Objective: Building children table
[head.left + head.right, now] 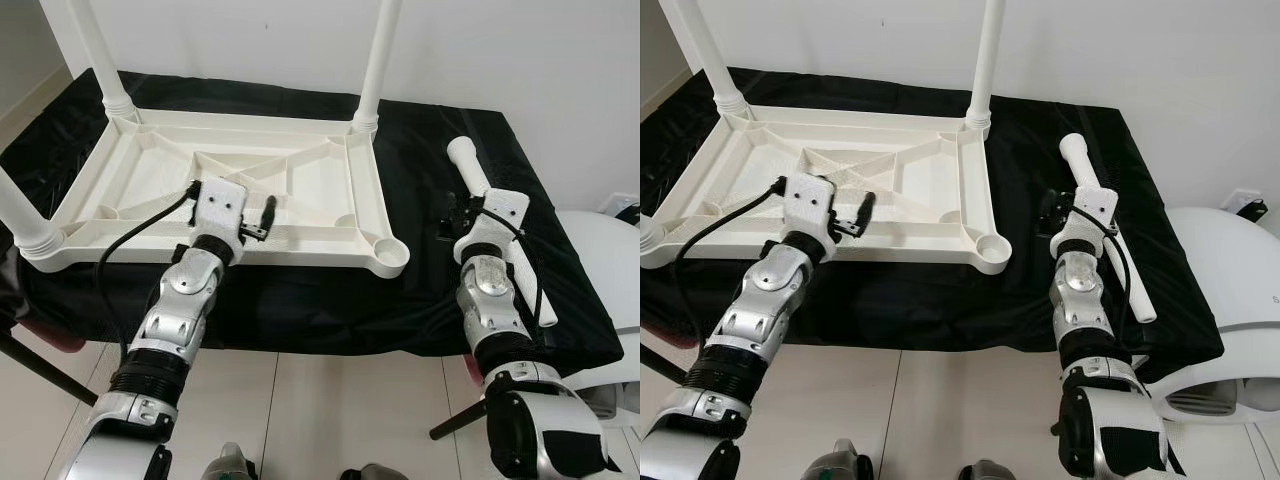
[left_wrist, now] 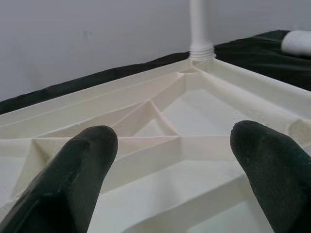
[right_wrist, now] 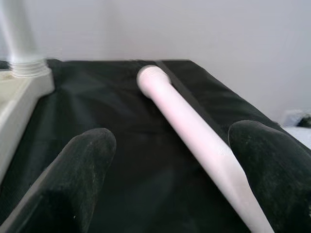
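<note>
An upturned white plastic children's table top, its ribbed underside facing up, lies on a black cloth-covered work surface set against a pale wall. Three white tubular plastic legs stand upright in corner sockets: one at the far left corner, one at the far right corner, and one at the near left corner. The round socket at the near right corner holds no leg. A fourth loose white plastic leg lies flat on the cloth to the right of the table top, well apart from it, running from far to near. The left gripper hovers over the ribbed underside near the front edge; its two black fingers are spread apart with nothing between them. The right gripper hangs over the cloth beside the loose leg; in the right wrist view its fingers are released and spread, the leg passing between them without being grasped.
</note>
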`<state>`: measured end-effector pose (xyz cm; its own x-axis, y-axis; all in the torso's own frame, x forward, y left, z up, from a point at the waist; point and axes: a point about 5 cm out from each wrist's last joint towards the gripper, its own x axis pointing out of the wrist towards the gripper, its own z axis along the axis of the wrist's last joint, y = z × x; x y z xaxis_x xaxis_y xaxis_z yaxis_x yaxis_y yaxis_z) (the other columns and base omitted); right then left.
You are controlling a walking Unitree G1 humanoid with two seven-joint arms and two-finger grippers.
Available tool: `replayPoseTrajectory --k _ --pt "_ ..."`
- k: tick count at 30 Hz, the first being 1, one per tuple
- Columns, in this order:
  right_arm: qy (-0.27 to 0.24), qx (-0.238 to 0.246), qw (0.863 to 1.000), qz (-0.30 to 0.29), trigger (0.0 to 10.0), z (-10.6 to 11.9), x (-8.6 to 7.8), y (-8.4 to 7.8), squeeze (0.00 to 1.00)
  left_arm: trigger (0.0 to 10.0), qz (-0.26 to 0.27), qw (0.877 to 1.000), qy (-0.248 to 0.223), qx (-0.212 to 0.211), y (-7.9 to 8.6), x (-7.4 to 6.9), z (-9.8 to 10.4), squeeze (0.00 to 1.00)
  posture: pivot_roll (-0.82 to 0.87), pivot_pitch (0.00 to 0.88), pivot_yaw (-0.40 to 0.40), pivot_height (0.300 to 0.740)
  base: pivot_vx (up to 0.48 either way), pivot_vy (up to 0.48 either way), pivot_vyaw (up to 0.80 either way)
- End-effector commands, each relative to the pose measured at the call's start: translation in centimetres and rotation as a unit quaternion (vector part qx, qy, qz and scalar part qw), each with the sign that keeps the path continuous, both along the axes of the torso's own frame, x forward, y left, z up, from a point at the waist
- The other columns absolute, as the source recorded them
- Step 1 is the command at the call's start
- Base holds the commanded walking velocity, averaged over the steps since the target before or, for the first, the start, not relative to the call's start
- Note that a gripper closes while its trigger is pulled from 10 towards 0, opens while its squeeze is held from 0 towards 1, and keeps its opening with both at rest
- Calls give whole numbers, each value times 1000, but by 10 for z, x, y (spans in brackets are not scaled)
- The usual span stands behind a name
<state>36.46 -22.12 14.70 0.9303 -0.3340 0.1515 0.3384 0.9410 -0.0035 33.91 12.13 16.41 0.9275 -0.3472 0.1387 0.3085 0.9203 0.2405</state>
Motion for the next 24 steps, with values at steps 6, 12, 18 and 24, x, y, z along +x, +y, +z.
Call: replayPoseTrajectory --k 6,12,18,24 --pt "25 28 999 -38 10000 -4 0 -13 0 10000 -75 997 28 18 -16 -10 -5 0 31 30 -10 740 0 0 0" --pt "41 84 990 -102 10000 -11 -3 -25 0 10000 -124 991 29 30 -28 -18 0 0 26 58 0 740 0 0 0" --pt "63 134 981 -123 10000 -21 -5 -27 0 10000 -128 991 30 34 -28 -19 4 0 19 68 7 740 0 0 0" --pt "75 171 974 -132 10000 -27 -7 -29 0 10000 -125 991 34 36 -27 -19 4 0 16 65 11 740 0 0 0"
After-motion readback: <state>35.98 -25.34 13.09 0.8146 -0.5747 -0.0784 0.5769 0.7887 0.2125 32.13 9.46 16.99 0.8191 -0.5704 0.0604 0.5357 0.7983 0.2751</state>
